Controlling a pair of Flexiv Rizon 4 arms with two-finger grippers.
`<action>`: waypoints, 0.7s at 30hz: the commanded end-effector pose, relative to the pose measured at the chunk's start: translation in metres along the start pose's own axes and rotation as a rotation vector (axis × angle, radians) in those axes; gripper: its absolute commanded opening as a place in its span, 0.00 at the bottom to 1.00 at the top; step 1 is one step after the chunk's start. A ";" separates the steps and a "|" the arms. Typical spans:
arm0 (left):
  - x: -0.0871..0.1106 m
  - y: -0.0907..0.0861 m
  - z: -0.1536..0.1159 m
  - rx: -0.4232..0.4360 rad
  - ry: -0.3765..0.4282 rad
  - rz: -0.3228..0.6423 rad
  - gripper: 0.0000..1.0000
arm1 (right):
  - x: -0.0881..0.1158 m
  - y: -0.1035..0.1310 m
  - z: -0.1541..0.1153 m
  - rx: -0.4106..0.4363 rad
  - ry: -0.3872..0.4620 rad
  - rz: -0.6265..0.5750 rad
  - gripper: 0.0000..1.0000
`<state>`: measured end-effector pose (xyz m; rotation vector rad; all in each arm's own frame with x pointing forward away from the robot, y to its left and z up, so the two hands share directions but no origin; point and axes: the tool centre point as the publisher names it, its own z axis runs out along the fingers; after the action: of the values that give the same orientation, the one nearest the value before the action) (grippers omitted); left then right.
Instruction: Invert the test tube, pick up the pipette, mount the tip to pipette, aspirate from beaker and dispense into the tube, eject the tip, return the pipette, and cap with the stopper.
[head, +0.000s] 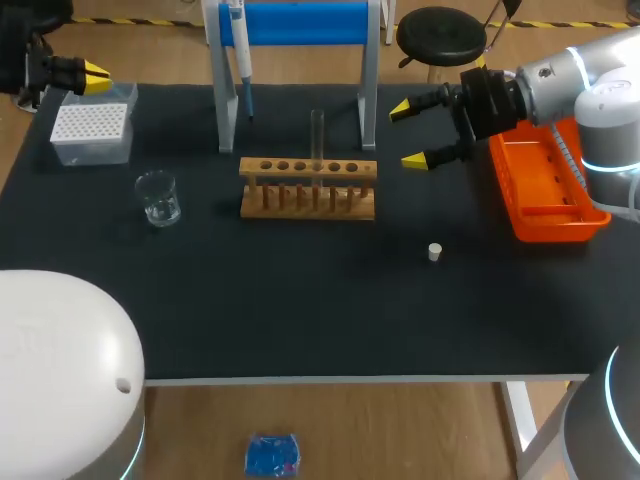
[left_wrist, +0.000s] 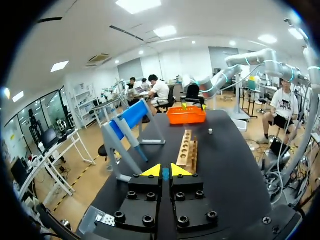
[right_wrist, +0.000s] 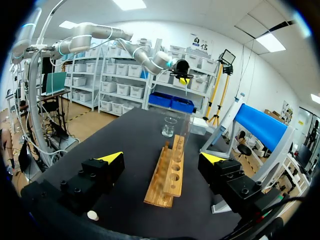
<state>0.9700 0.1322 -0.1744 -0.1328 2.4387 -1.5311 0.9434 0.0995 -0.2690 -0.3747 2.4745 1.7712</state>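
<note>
L hand (head: 97, 73) sits at the far-left corner of the surface (head: 300, 310), just behind the tip box (head: 92, 130). Its fingers are pressed together w/ a small blue item btwn them; its own wrist view shows the yellow tips side by side, barely a slit.

R hand (head: 408, 134) hangs above the surface btwn the rack (head: 308, 188) and the orange tray (head: 545, 200). It's spread wide and holds nothing. In its wrist view the rack lies lengthwise ahead, in line w/ the gap btwn the two fingers, touching neither.

Tube (head: 317, 140) stands upright in the rack, approx the middle hole; can't tell which end is up. Pipette (head: 240, 50) hangs on the blue stand (head: 300, 22) behind the rack, narrow end down. Beaker (head: 158, 197) is left of the rack, near the tip box, apart from both. Stopper (head: 435, 252) lies alone on the surface, front-right of the rack, well clear of the R hand and near the tray's front end.
</note>
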 end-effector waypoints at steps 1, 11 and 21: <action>0.024 -0.011 0.008 -0.018 -0.034 0.002 0.00 | 0.000 0.000 0.000 0.001 0.000 -0.001 1.00; 0.063 -0.045 0.043 -0.083 0.061 0.028 0.00 | 0.000 0.000 0.000 0.001 0.000 -0.001 1.00; 0.065 -0.047 0.046 -0.087 0.063 0.046 0.00 | 0.000 0.000 0.000 0.001 0.000 -0.001 1.00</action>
<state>0.9174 0.0561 -0.1627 -0.0463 2.5375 -1.4316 0.9433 0.0995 -0.2690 -0.3747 2.4745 1.7712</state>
